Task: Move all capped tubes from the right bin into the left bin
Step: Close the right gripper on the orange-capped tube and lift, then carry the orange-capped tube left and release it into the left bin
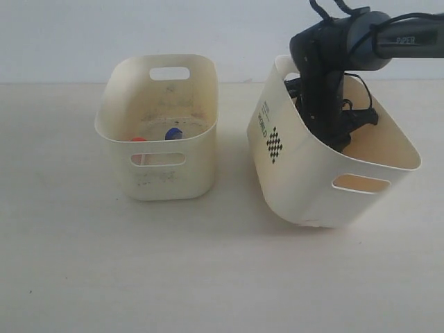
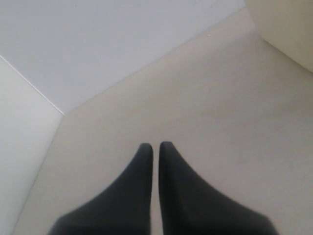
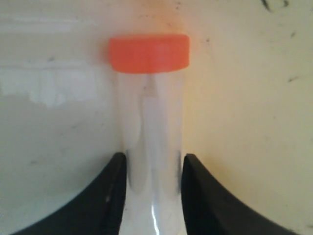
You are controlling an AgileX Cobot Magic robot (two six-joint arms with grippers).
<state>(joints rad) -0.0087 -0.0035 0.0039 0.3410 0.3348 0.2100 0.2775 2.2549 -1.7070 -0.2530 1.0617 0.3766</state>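
Observation:
The right bin (image 1: 305,180), with a dotted patch on its side wall, stands tilted on the table. My right arm (image 1: 326,76) reaches down into it. In the right wrist view my right gripper (image 3: 153,159) is shut on a clear tube (image 3: 151,117) with an orange-red cap (image 3: 149,52), close to the bin's cream inner wall. The left bin (image 1: 170,177) holds a blue cap (image 1: 172,132) and an orange-red cap (image 1: 139,139). My left gripper (image 2: 155,145) is shut on nothing above bare table and does not show in the exterior view.
A corner of a cream tub (image 2: 288,24) shows at the edge of the left wrist view; which bin it is I cannot tell. A white wall (image 1: 69,35) runs behind the table. A gap of table separates the two bins.

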